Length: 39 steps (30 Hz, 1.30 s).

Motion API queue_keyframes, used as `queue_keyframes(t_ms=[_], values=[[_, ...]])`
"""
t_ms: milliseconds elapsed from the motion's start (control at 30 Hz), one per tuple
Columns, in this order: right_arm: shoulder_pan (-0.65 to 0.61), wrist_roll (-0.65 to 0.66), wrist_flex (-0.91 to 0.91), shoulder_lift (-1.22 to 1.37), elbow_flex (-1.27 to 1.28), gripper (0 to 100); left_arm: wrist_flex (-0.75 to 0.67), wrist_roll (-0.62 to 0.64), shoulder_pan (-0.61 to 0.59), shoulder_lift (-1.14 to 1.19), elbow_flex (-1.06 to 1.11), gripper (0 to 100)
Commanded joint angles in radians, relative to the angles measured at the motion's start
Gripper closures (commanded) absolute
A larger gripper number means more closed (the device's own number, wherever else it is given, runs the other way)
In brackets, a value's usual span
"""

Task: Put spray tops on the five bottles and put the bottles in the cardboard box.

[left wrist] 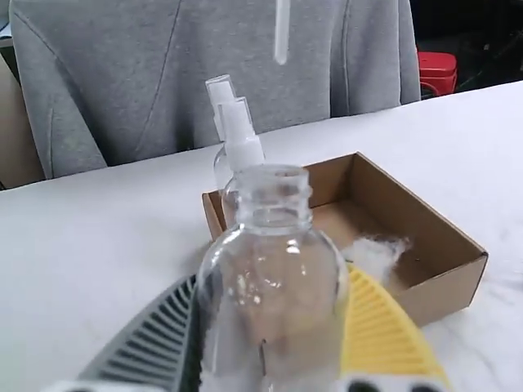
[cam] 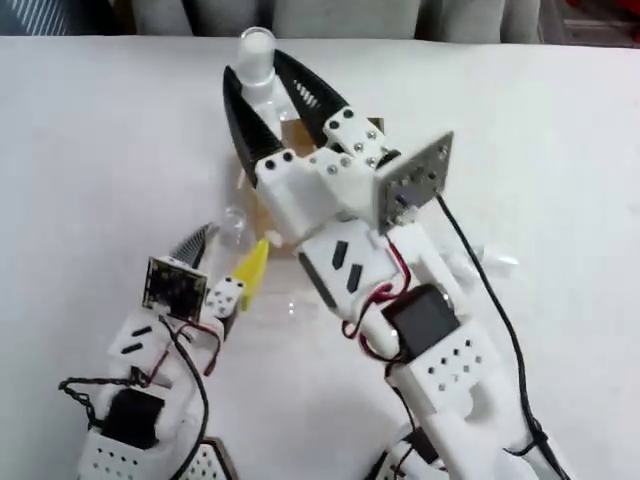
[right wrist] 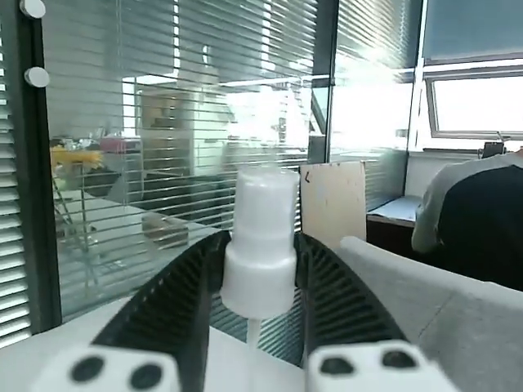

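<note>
Your left tool (cam: 232, 246) is closed on a clear bottle (left wrist: 270, 278). The bottle is upright and its neck is uncapped. Your right tool (cam: 257, 64) grips a white spray top (right wrist: 263, 212) at the collar, with the dip tube (left wrist: 282, 33) hanging down, high over the cardboard box (left wrist: 441, 245). The box sits on the worktop (left wrist: 98, 245). Two capped bottles (left wrist: 237, 139) stand upright at one corner of it, apparently inside.

No text, label, number or sign can be read on anything
</note>
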Motion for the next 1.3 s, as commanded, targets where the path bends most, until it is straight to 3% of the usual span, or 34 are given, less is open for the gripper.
queue_keyframes(t_ms=[0,567,833,1267], values=[[-0.013,0.003,-0.013,0.007,-0.008,98.1,-0.064,0.002,0.007,-0.015,0.006,98],[-0.045,0.002,-0.005,0.001,0.074,98.1,-0.068,0.002,0.007,-0.015,0.008,98],[-0.045,-0.104,0.079,0.001,0.081,98.2,-0.068,0.002,0.007,-0.015,0.008,98],[-0.076,-0.112,0.219,0.001,0.161,97.7,-0.068,0.002,0.007,-0.015,0.008,98]])
